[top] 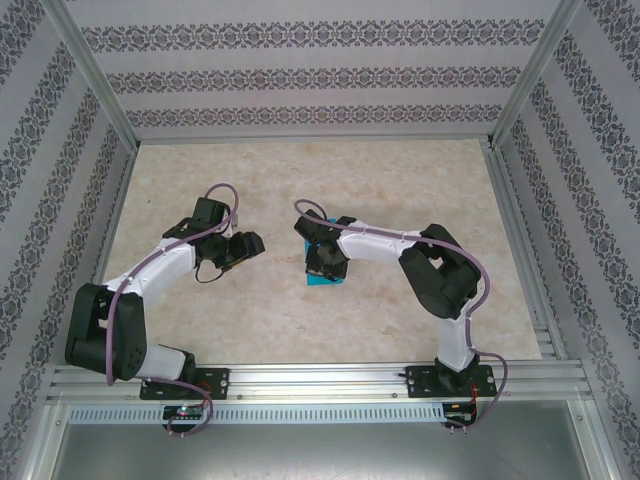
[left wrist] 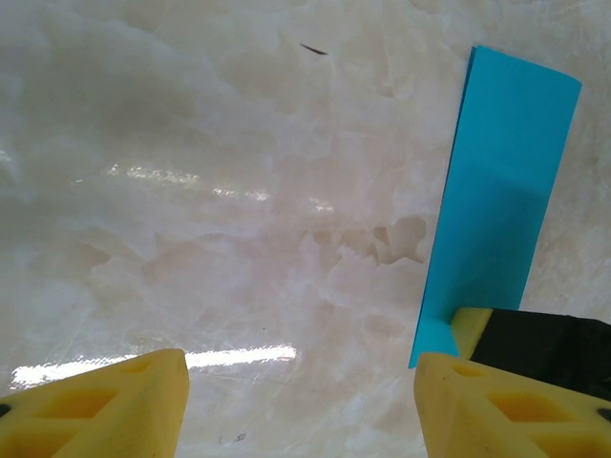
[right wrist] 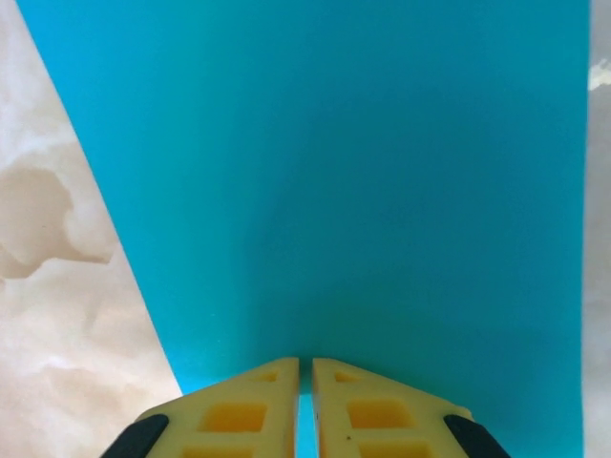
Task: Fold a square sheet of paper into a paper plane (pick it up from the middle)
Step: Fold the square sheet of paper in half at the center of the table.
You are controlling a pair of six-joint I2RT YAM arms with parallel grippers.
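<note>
Right wrist, right gripper (right wrist: 305, 367) nearly closed over sheet (right wrist: 363, 181), left gripper (left wrist: 298, 370) splayed (table (left wrist: 191, 191) alongside)

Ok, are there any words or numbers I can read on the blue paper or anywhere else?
None can be read.
Blue sheet of paper: plain, no writing.
Right claw over it: plain yellow, no label.
Walls: only a flowery pattern, no letters.
Arm base plates: anything there is too small to read.
</note>
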